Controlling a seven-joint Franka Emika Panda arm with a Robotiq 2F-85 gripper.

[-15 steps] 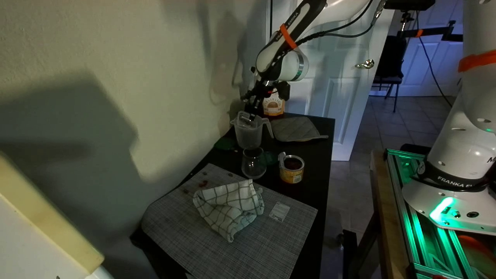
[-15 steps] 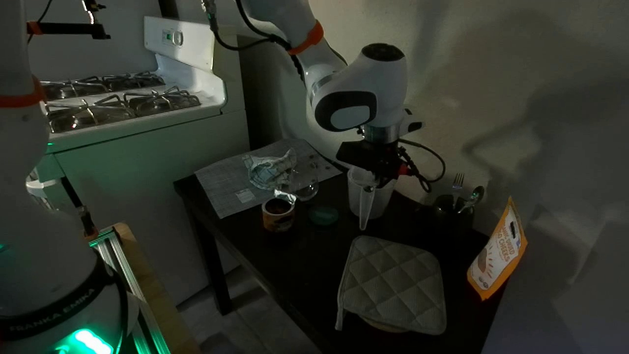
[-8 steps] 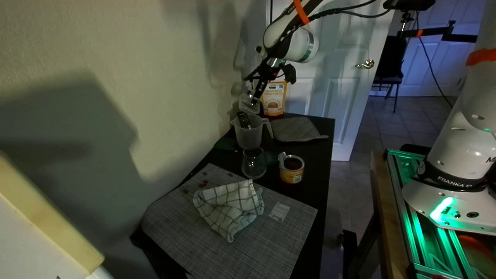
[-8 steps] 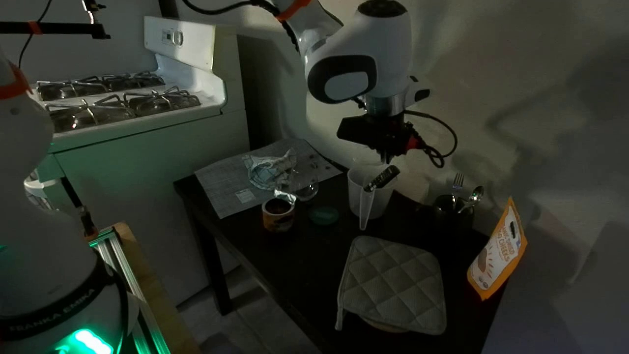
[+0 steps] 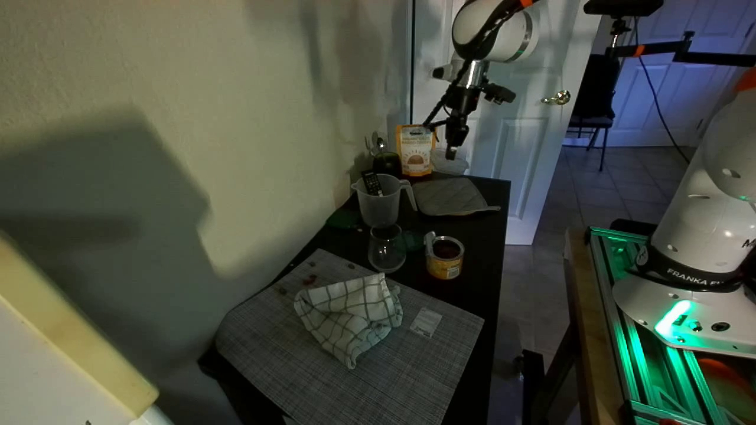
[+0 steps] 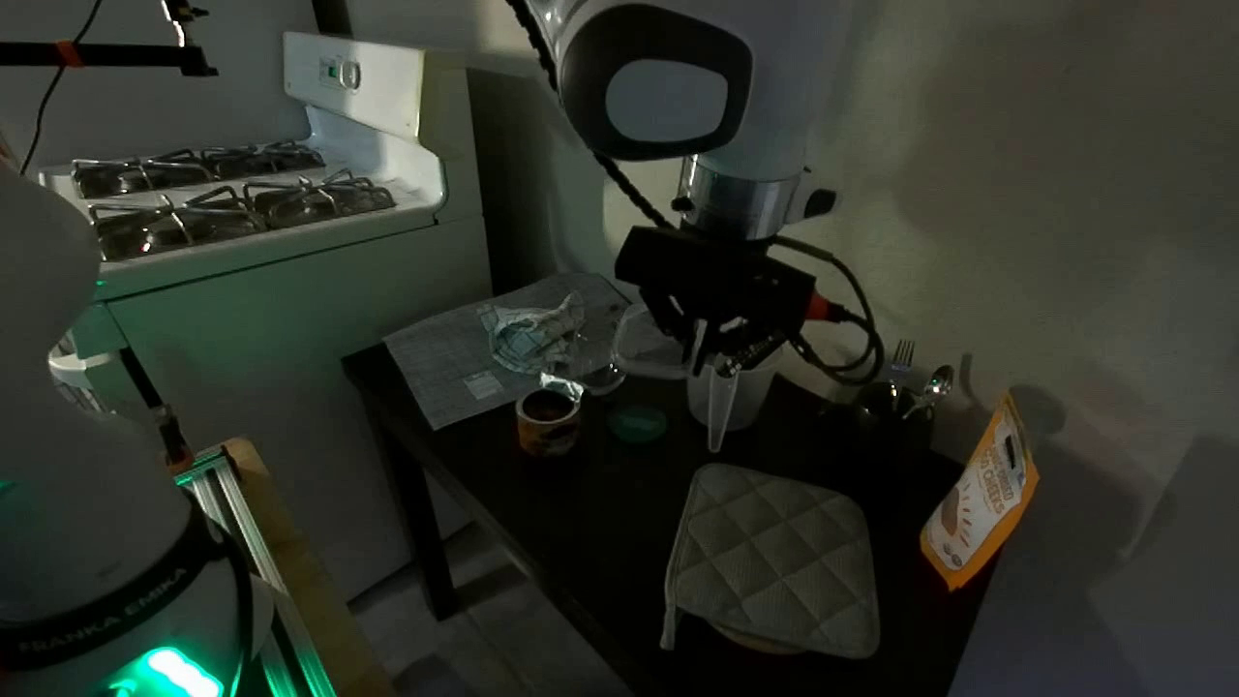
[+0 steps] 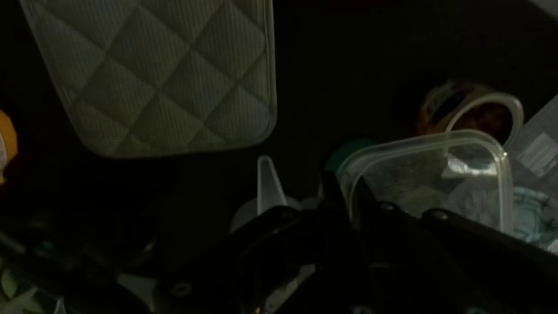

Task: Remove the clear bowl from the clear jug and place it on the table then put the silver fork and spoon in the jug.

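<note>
The clear bowl, a shallow see-through container with rounded corners, hangs from my gripper in an exterior view [image 5: 450, 161]; it also shows in the wrist view [image 7: 427, 174]. My gripper [image 7: 348, 192] is shut on its rim, above the table [image 5: 484, 260]. The clear jug [image 5: 378, 206] stands upright; its handle shows in the wrist view [image 7: 268, 187]. A black remote [image 5: 372, 183] leans inside the jug. The silver fork [image 6: 902, 356] and spoon [image 6: 937, 382] stand in a dark cup [image 6: 866, 416] near the wall.
A quilted pot holder [image 6: 774, 561] lies beside the jug. An orange-and-white pouch [image 5: 416, 150] stands at the table's end. A stemless glass [image 5: 387, 254], an open can [image 5: 445, 265] and a green lid [image 6: 637, 424] stand near the jug. A checked cloth [image 5: 354, 313] lies on a grey placemat [image 5: 266, 336].
My gripper has lifted the clear bowl up out of the jug and carried it sideways, away from the wall. The remote in the jug has come into view.
</note>
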